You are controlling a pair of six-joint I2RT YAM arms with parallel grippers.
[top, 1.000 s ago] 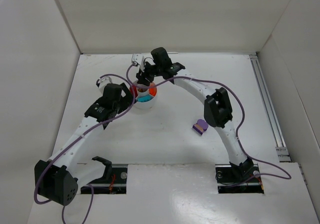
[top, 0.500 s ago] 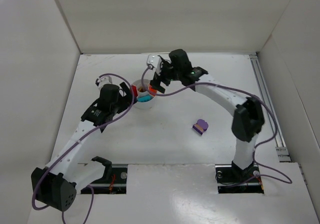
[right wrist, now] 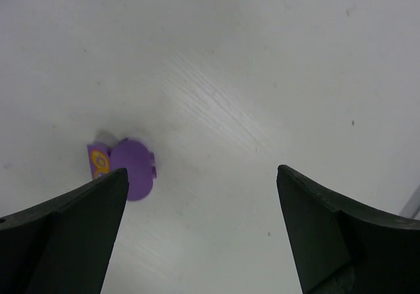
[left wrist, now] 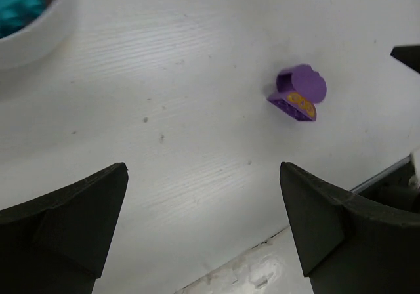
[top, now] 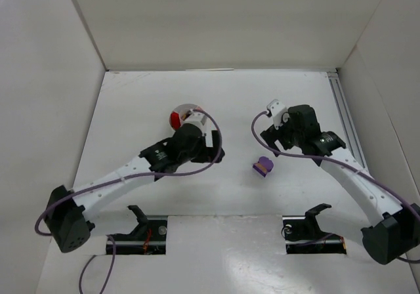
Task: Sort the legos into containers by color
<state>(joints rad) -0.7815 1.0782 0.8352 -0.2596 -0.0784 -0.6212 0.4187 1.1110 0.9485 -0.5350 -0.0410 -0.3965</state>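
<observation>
Hovering spread: left tool [left wrist: 202, 176], right tool [right wrist: 201, 172]; purple lego [left wrist: 298, 97] below, orange print illegible.

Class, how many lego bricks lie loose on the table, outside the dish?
1: a purple brick on the table between left arm and right arm. The left arm may hide others near the dish.

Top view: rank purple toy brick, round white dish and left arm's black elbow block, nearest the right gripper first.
1. Purple toy brick, just below-left of the right gripper.
2. Round white dish, farther left.
3. Black elbow block, bottom-left corner.
</observation>
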